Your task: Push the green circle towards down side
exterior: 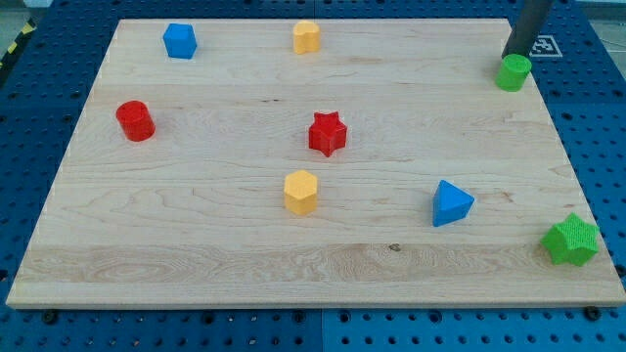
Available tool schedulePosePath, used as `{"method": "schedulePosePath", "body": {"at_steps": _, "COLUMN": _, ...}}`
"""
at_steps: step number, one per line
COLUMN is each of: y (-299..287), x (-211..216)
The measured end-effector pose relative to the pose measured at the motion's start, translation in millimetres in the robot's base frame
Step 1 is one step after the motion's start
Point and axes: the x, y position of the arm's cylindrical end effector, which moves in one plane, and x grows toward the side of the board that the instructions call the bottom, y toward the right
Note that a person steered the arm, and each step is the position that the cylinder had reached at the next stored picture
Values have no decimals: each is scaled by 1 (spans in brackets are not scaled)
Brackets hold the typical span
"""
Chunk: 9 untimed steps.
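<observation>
The green circle (513, 72) is a short green cylinder at the board's top right, near the right edge. My tip (508, 57) is the lower end of the dark rod coming down from the view's top right. It sits just above the green circle, at its upper left rim, touching it or nearly so.
On the wooden board (196, 244): a blue block (180, 41) and a yellow block (306, 37) at the top, a red cylinder (135, 120) at left, a red star (328, 133), a yellow hexagon (301, 192), a blue triangle (451, 203), a green star (571, 241) at bottom right.
</observation>
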Motion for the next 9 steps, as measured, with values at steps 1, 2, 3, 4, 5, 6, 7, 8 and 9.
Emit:
{"method": "schedulePosePath", "body": {"at_steps": 1, "y": -3, "x": -20}}
{"method": "schedulePosePath", "body": {"at_steps": 2, "y": -8, "x": -24}}
{"method": "schedulePosePath", "body": {"at_steps": 3, "y": -8, "x": -7}}
{"method": "schedulePosePath", "body": {"at_steps": 4, "y": -8, "x": 10}}
{"method": "schedulePosePath", "body": {"at_steps": 5, "y": -8, "x": 21}}
{"method": "schedulePosePath", "body": {"at_steps": 6, "y": -10, "x": 30}}
{"method": "schedulePosePath", "body": {"at_steps": 7, "y": -14, "x": 30}}
{"method": "schedulePosePath", "body": {"at_steps": 8, "y": -14, "x": 35}}
{"method": "schedulePosePath", "body": {"at_steps": 9, "y": -14, "x": 56}}
